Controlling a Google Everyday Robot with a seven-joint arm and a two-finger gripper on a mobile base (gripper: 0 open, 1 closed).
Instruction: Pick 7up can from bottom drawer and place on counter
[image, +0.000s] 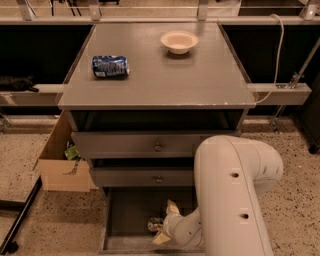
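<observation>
Gripper (166, 222) down inside the open drawer (127, 210), 7up can (155, 224) just beside it; grasp impossible to tell. Lifting and placing on the counter (165, 75), well above, not yet done.

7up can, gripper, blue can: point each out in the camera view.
7up can (154, 224): camera view, visible side, in the drawer (125, 210).
gripper (164, 223): camera view, midway between its open fingertips, down in the drawer.
blue can (110, 66): camera view, middle of its side, on the counter (165, 80).
</observation>
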